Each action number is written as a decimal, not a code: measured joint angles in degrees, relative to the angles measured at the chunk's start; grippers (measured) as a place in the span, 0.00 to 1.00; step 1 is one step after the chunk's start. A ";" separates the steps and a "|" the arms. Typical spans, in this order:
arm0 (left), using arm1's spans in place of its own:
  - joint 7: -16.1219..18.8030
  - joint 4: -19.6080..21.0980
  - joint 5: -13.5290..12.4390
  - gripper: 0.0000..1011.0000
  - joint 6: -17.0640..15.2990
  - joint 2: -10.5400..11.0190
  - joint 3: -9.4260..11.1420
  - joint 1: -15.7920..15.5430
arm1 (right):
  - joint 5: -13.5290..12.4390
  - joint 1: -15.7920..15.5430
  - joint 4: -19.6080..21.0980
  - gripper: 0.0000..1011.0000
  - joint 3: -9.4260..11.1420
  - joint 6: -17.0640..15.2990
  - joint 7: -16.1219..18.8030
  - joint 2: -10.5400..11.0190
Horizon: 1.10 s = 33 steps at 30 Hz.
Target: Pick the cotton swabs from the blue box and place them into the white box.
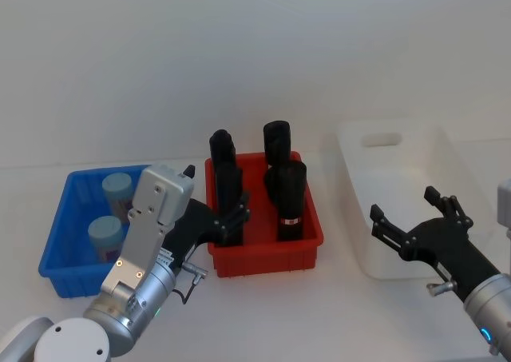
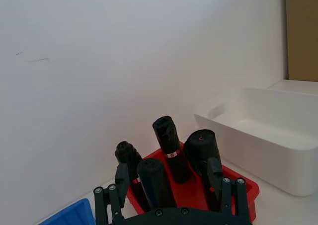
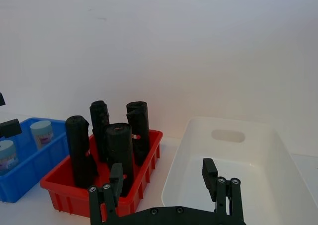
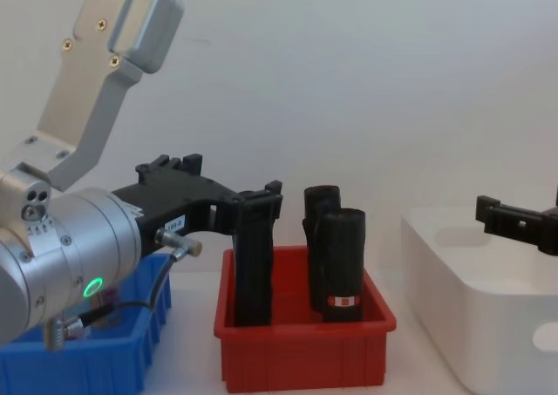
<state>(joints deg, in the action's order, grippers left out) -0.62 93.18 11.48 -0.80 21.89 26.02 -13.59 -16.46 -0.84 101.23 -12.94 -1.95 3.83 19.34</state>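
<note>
**Both grippers open and empty, swabs in the blue box**

Two cotton swabs (image 1: 117,188) jars stood in the blue box (image 1: 54,236), on the table's left side. The left gripper (image 1: 234,216) was spread wide and held nothing. It hovered over the front left corner of the red bin (image 1: 263,258), close to one of the black rolls (image 1: 289,198); contact could not be judged. The right gripper (image 1: 403,204) was also spread wide with nothing between its fingers, and it hung above the white box (image 1: 415,158) on the right.
</note>
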 joint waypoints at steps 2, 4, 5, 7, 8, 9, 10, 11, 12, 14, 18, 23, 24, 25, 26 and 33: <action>0.00 0.00 0.00 0.99 0.00 0.00 0.00 0.00 | 0.00 0.00 0.00 0.99 0.00 0.00 0.00 0.00; 0.00 0.00 0.00 0.99 0.00 0.00 0.00 0.00 | 0.00 0.00 0.00 0.99 0.00 0.00 0.00 0.00; 0.00 0.00 0.00 0.99 0.00 0.00 0.00 0.00 | 0.00 0.00 0.00 0.99 0.00 0.00 0.00 0.00; 0.00 0.00 0.00 0.99 0.00 0.00 0.00 0.00 | 0.00 0.00 0.00 0.99 0.00 0.00 0.00 0.00; 0.00 0.00 0.00 0.99 0.00 0.00 0.00 0.00 | 0.00 0.00 0.00 0.99 0.00 0.00 0.00 0.00; 0.00 0.00 0.00 0.99 0.00 0.00 0.00 0.00 | 0.00 0.00 0.00 0.99 0.00 0.00 0.00 0.00; 0.00 0.00 0.00 0.99 0.00 0.00 0.00 0.00 | 0.00 0.00 0.00 0.99 0.00 0.00 0.00 0.00; 0.00 0.00 0.00 0.99 0.00 0.00 0.00 0.00 | 0.00 0.00 0.00 0.99 0.00 0.00 0.00 0.00; 0.00 0.00 0.00 0.99 0.00 0.01 0.00 0.00 | 0.00 0.00 0.00 0.99 0.00 0.00 0.00 0.00; 0.00 0.00 0.00 0.99 0.00 0.00 0.00 0.00 | 0.00 0.00 0.00 0.99 0.00 0.00 0.00 0.00; 0.00 0.00 0.00 0.99 0.00 0.00 0.00 0.00 | 0.00 0.00 0.00 0.99 0.00 0.00 0.00 0.00; -0.05 -0.11 0.03 0.99 0.00 -0.01 -0.07 -0.05 | 0.00 0.00 0.00 0.99 0.00 0.00 0.00 0.00; -0.10 -0.27 0.09 0.99 0.00 -0.02 -0.15 -0.12 | 0.00 0.00 0.00 0.99 0.00 0.00 0.00 0.00; -0.17 -0.40 0.18 0.99 0.00 -0.02 -0.21 -0.17 | 0.00 0.00 0.00 0.99 0.00 0.00 0.00 0.00; -0.30 -0.65 0.36 0.99 0.00 -0.03 -0.35 -0.31 | 0.00 0.00 0.00 0.99 0.00 0.00 0.00 0.00; -0.91 -2.38 1.67 0.99 -0.32 0.00 -1.28 -1.10 | 0.00 0.00 0.00 0.99 0.00 0.00 0.00 0.00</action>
<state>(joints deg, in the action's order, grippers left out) -1.53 90.79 13.15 -1.11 21.89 24.74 -14.69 -16.46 -0.84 101.23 -12.94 -1.95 3.82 19.34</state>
